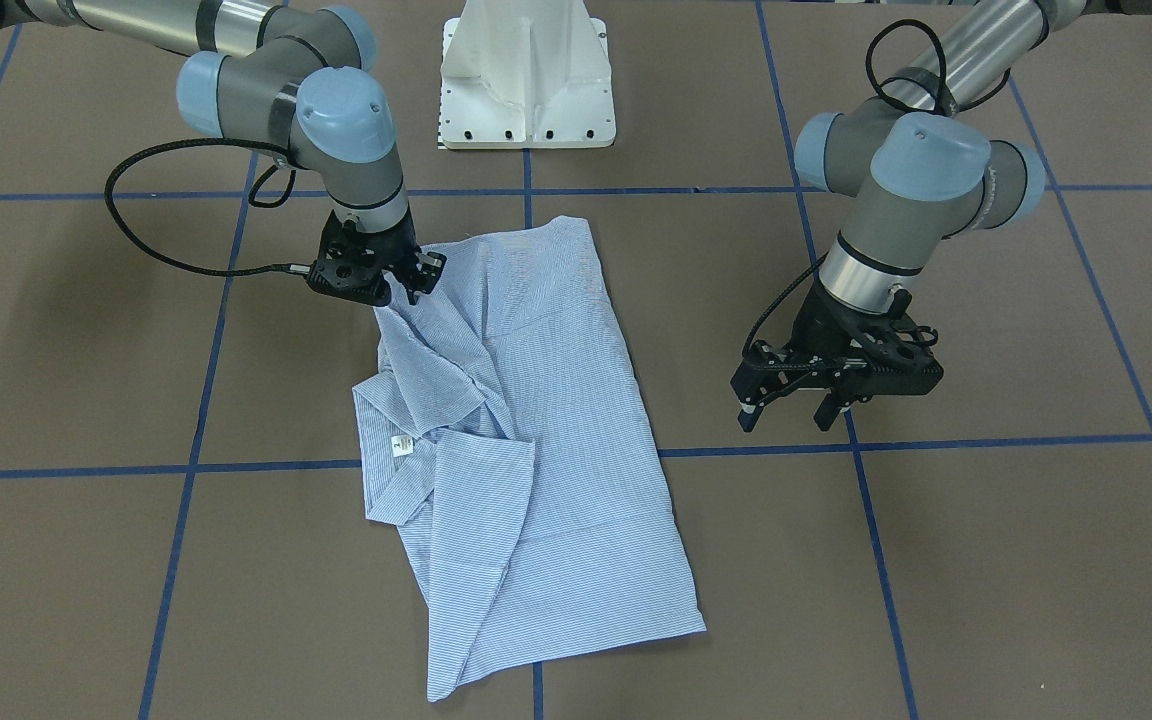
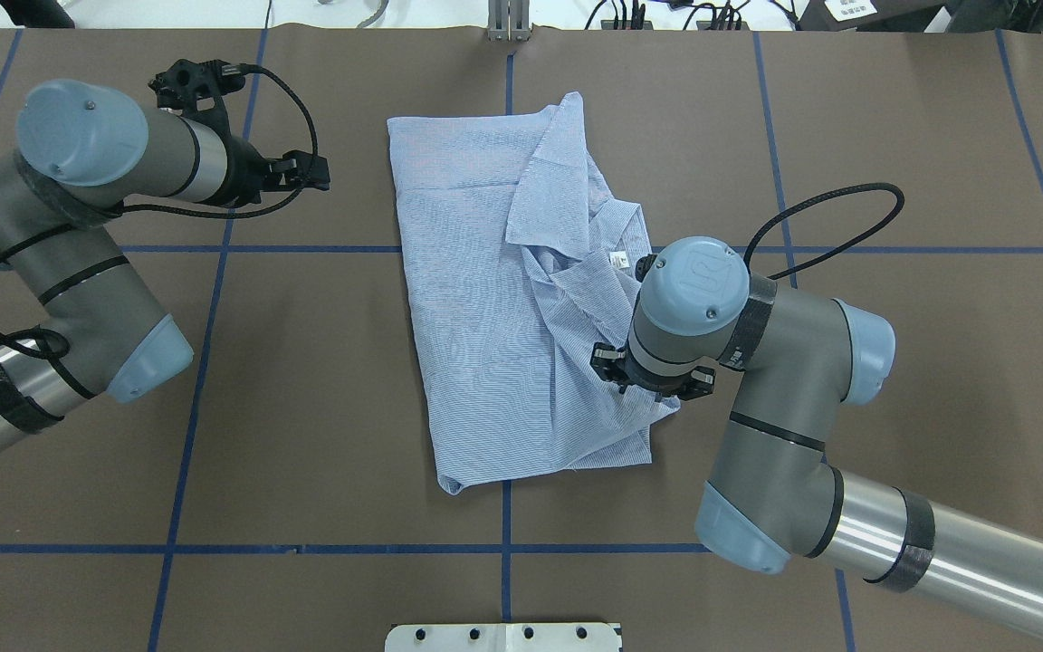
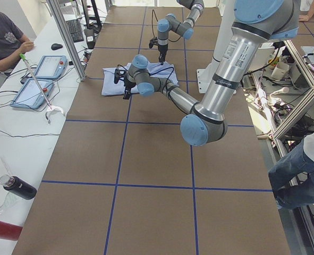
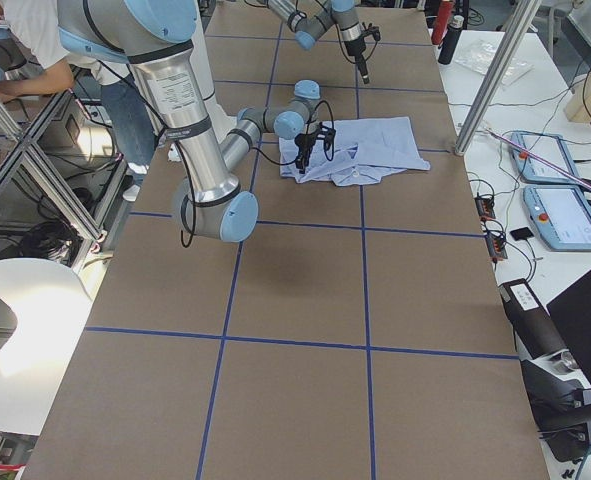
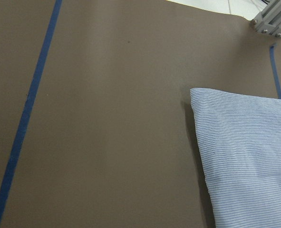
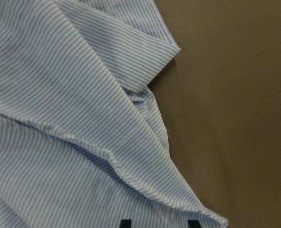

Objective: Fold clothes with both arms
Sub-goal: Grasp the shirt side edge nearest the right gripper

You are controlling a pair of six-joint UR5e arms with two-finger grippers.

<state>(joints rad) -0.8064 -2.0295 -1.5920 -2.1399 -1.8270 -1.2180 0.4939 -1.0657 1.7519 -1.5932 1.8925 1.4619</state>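
From the front-facing camera, the light blue striped shirt [image 1: 556, 430] lies partly folded in the middle of the brown table [image 1: 986, 560]. Its collar [image 1: 388, 490] and white neck label [image 1: 402, 445] are turned up on the robot's right side. The right gripper [image 1: 414, 280] stands near the shirt's robot-side right corner, its fingers closing around a ridge of cloth that rises off the table to meet them. The left gripper [image 1: 794, 410] hangs over bare table on the shirt's other side, clear of it, fingers spread and holding nothing. The overhead view shows the right wrist directly above the shirt's right edge, hiding the fingers. In that view the left gripper lies sideways beside the shirt's far left part, not touching it. In the side views the shirt sits between the two arms, and a person [image 3: 5, 34] sits beside the table. The left wrist camera looks down on a squared corner of the shirt lying flat, with a blue tape line [image 5: 28, 118] well to one side. The right wrist camera shows crumpled striped folds, with two dark fingertips [image 6: 125, 223] at the bottom edge against the cloth.
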